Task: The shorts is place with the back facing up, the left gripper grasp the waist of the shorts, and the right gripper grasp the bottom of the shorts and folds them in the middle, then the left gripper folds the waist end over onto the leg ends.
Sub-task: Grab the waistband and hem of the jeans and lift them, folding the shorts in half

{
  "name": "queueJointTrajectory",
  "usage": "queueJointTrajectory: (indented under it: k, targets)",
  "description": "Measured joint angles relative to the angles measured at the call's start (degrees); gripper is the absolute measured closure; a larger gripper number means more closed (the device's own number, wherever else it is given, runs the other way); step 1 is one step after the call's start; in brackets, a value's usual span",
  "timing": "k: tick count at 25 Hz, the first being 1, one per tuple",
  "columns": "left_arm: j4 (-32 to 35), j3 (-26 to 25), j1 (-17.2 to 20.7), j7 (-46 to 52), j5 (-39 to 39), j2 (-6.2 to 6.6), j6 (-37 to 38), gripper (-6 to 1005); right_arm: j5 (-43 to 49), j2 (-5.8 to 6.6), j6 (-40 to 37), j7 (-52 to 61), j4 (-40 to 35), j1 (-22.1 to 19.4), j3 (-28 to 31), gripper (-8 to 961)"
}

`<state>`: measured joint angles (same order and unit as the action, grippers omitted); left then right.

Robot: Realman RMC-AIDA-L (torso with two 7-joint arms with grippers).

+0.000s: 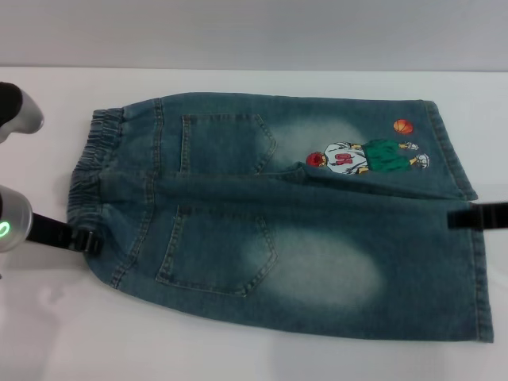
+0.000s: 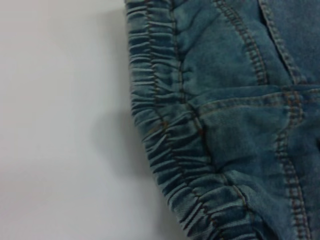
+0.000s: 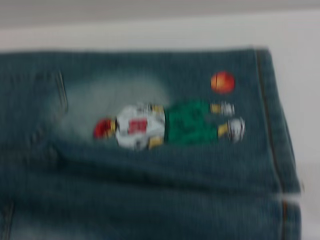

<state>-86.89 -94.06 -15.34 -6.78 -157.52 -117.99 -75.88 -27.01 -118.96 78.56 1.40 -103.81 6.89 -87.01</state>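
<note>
The shorts [image 1: 278, 222] lie flat on the white table, back up, both patch pockets showing. The ruffled waist [image 1: 91, 171] is at the left and the straight leg ends [image 1: 476, 270] are at the right. A basketball-player print [image 1: 365, 156] with an orange ball sits on the far leg. My left gripper [image 1: 83, 238] reaches in low from the left, its tip at the near part of the waist. From the right edge, my right gripper [image 1: 468, 216] hovers above the near leg's hem. The left wrist view shows the waist [image 2: 160, 125] close up. In the right wrist view, the print [image 3: 170, 125] and far hem [image 3: 275, 125] are visible.
Bare white table [image 1: 238, 349] surrounds the shorts, with a wide strip along the near edge and at the left. The left arm's silver body with its green light [image 1: 6, 230] and a grey-black arm part [image 1: 17, 111] stand at the far left.
</note>
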Motion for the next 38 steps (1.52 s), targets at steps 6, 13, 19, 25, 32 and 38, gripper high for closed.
queueJointTrajectory:
  k: [6, 13, 19, 25, 32, 38]
  targets:
    - [-0.2, 1.5, -0.7, 0.2, 0.0, -0.04, 0.0, 630, 0.2, 0.00, 6.2, -1.2, -0.4, -0.7, 0.0, 438]
    - [0.1, 2.0, -1.3, 0.5, 0.2, -0.13, 0.2, 665, 1.6, -0.14, 10.1, -2.3, 0.3, -2.3, -1.0, 438]
    - [0.2, 2.9, -1.8, 0.5, 0.3, -0.13, 0.4, 731, 3.7, -0.32, 11.6, -1.9, 0.6, -2.9, -3.2, 438]
    - [0.1, 3.5, -2.0, 0.4, 0.4, -0.13, 0.5, 772, 4.0, -0.47, 12.1, -1.3, 0.5, -3.6, -4.2, 438]
    - [-0.1, 3.7, -2.2, 0.5, 0.4, -0.13, 0.8, 784, 4.0, -0.48, 12.0, -0.9, 0.6, -3.6, -5.0, 438]
    - [-0.1, 3.7, -2.3, 0.5, 0.4, -0.13, 0.8, 785, 4.0, -0.48, 11.6, -0.9, 1.3, -3.3, -5.7, 438]
